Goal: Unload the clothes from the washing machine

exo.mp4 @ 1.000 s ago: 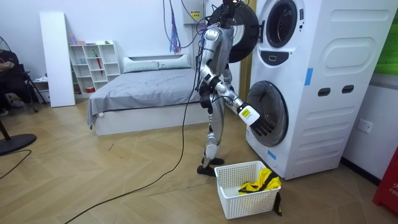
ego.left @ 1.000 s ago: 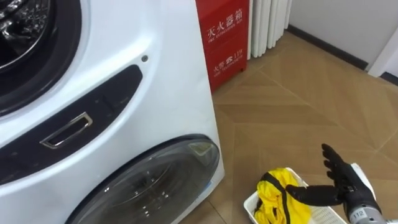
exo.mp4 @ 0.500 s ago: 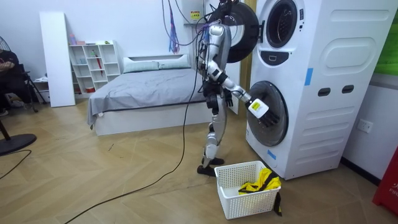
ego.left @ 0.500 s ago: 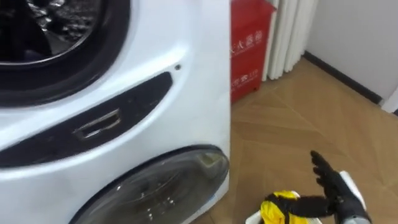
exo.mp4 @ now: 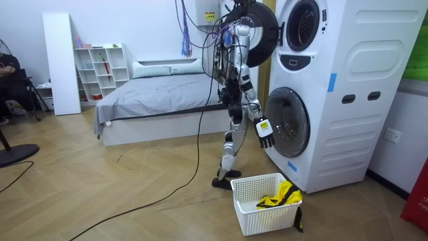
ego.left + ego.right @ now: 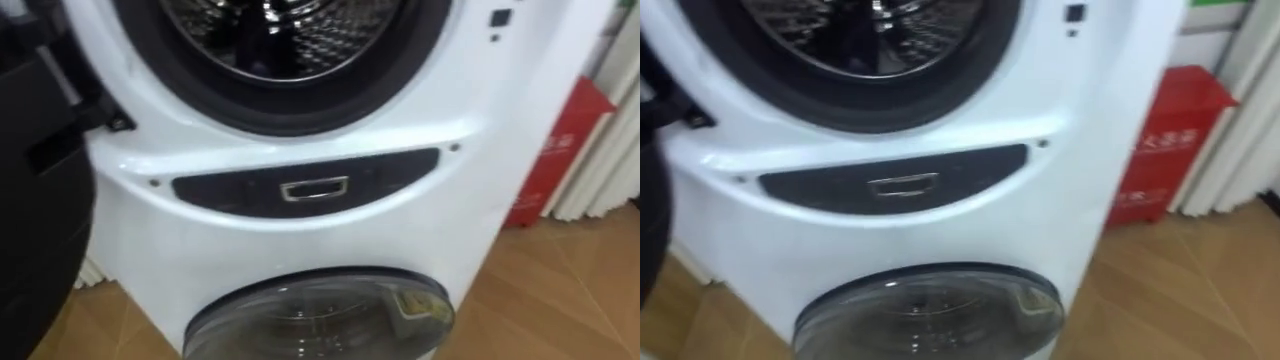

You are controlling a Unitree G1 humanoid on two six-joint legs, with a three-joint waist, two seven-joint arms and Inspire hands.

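Note:
The upper washing machine's round opening (image 6: 290,40) stands open before me, and the steel wall of its drum (image 6: 870,25) shows inside. Its dark door (image 6: 40,200) hangs swung out at my left. In the room view I stand upright facing the stacked machines (image 5: 334,94). My right hand (image 5: 265,132) hangs open by my side in front of the lower door (image 5: 289,120), holding nothing. A yellow garment (image 5: 279,196) lies in the white basket (image 5: 257,213) on the floor by my feet.
The lower machine's glass door (image 6: 320,320) is closed, and a dark panel with a handle (image 6: 312,188) sits between the two drums. A red box (image 6: 555,150) stands right of the machines. A bed (image 5: 154,94) and white shelves (image 5: 100,67) lie behind me.
My head view has swung from the floor and basket up to the open upper drum. My right hand dropped from in front of the lower door to hang at my side.

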